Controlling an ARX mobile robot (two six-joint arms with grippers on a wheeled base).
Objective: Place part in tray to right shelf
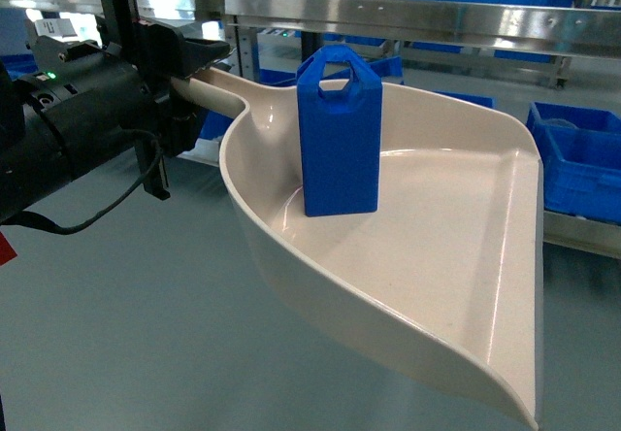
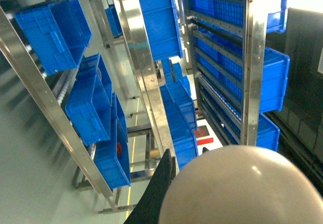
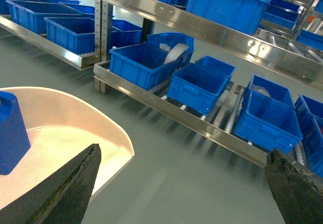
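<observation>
The beige tray [image 1: 456,256] is held in the air, tilted, with its handle running to the upper left. My left gripper [image 1: 189,86] is shut on that handle. The blue part [image 1: 340,140] stands upright inside the tray near its back wall. In the left wrist view the tray's rounded back [image 2: 242,188] fills the lower right beside one black finger [image 2: 157,193]. My right gripper [image 3: 182,151] is open and holds nothing, just right of the tray's rim [image 3: 118,138], where the part [image 3: 11,133] shows at the left edge. The right shelf's front rail [image 3: 202,118] lies ahead.
Open blue crates [image 3: 139,62] sit on the roller tracks behind the rail, with more crates [image 3: 267,118] to the right. An upper steel rail [image 1: 408,9] crosses the head view above the tray. Blue crates [image 1: 577,164] stand low at the right. Grey floor lies below.
</observation>
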